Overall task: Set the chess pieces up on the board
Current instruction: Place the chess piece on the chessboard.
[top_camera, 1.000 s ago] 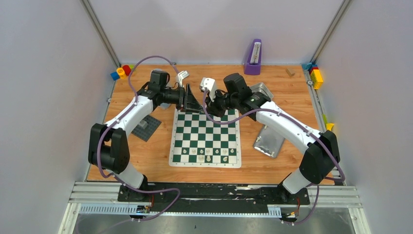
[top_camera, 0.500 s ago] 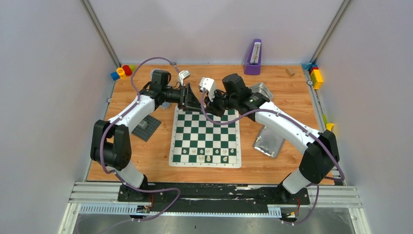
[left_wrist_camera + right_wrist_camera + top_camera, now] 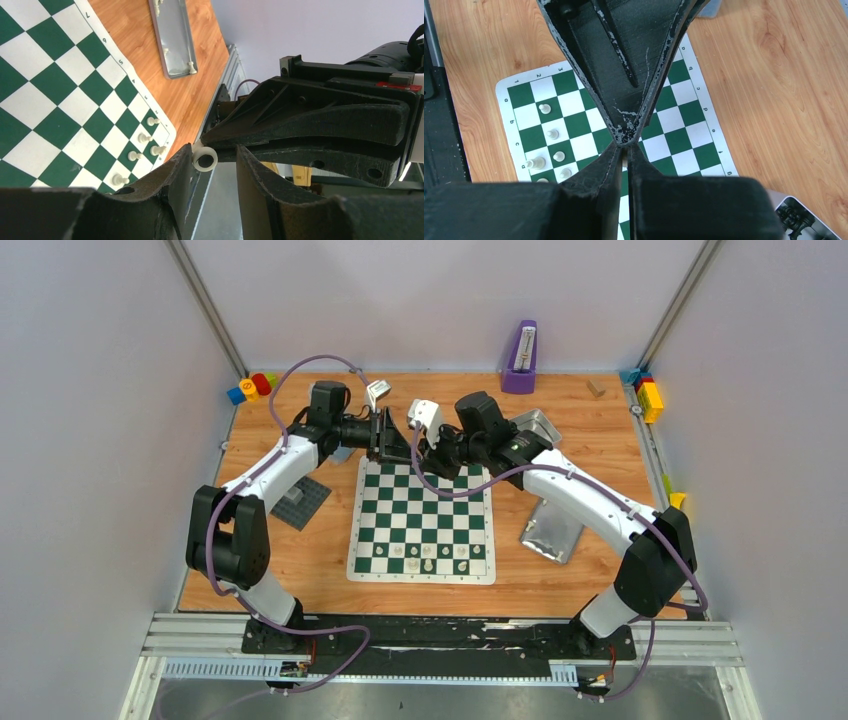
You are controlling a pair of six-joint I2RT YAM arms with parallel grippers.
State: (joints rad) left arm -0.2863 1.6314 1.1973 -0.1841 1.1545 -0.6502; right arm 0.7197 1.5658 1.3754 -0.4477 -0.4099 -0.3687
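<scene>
My left tool (image 3: 214, 165), jaws half open, is narrowing around the piece (image 3: 205, 158) that my right tool (image 3: 625, 150) pinches shut above the board's (image 3: 425, 502) far edge, so a handover looks underway.

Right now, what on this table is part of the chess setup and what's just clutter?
In the job:
board
chess pieces standing on it
held piece, in the right pincer
two metal trays, with more pieces in them

Lying about:
purple metronome-like stand
grey plate with post
coloured blocks
wooden block
</scene>
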